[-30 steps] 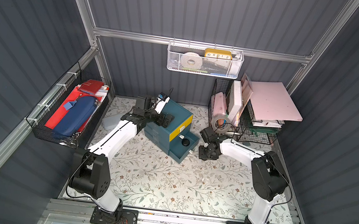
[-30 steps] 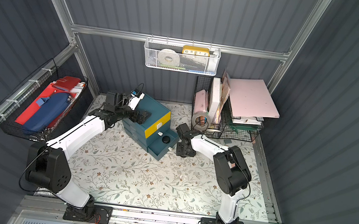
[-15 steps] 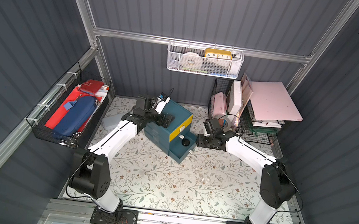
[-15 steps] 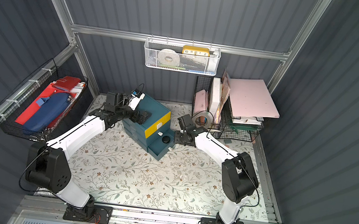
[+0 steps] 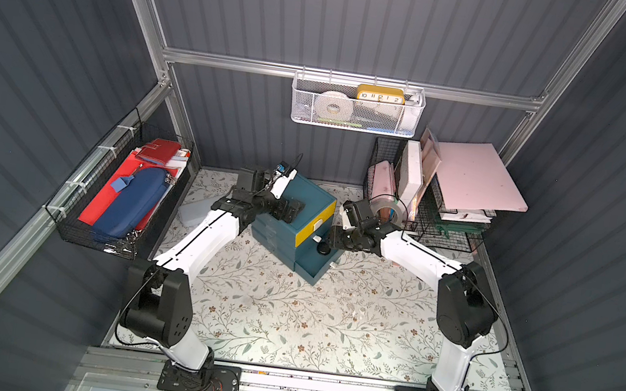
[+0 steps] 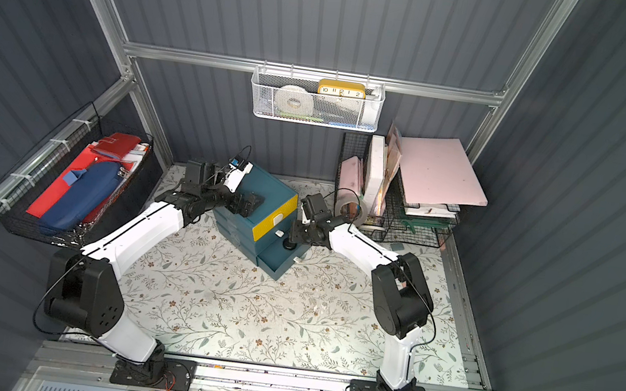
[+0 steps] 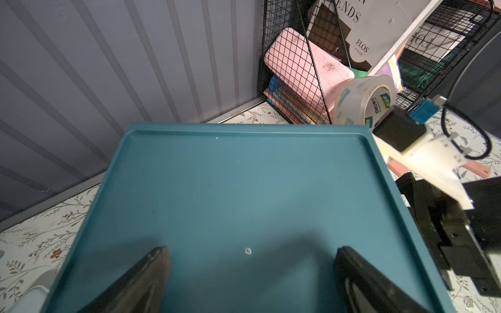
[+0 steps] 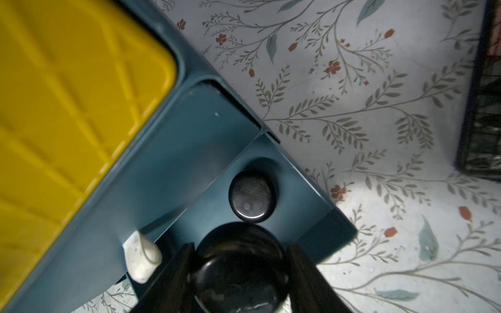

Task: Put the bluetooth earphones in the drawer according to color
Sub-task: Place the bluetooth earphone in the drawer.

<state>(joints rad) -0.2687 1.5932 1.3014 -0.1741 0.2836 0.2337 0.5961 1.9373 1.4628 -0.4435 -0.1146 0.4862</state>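
The teal cabinet (image 5: 316, 201) (image 6: 276, 191) stands mid-mat with its yellow-fronted drawer (image 5: 313, 227) (image 8: 67, 94) shut and its bottom teal drawer (image 5: 315, 271) (image 6: 278, 266) (image 8: 301, 187) pulled out. One black earphone case (image 5: 322, 249) (image 6: 288, 245) (image 8: 252, 196) lies in that open drawer. My right gripper (image 5: 332, 240) (image 6: 294, 235) (image 8: 241, 249) hangs just above the drawer, shut on a second black earphone case (image 8: 238, 268). My left gripper (image 5: 295, 207) (image 6: 254, 201) (image 7: 250, 252) rests open on the cabinet top (image 7: 244, 184), holding nothing. No other earphones show.
A black wire rack (image 5: 452, 228) with a pink board and a tape roll (image 5: 388, 209) (image 7: 363, 100) stands right of the cabinet. A translucent grey box (image 5: 192, 211) sits behind my left arm. A wire basket (image 5: 116, 194) hangs on the left wall, a white one (image 5: 357, 107) on the back wall.
My right arm has swung from the mat near the wire rack over to the cabinet, bringing its gripper above the open bottom drawer. The left arm has stayed put.
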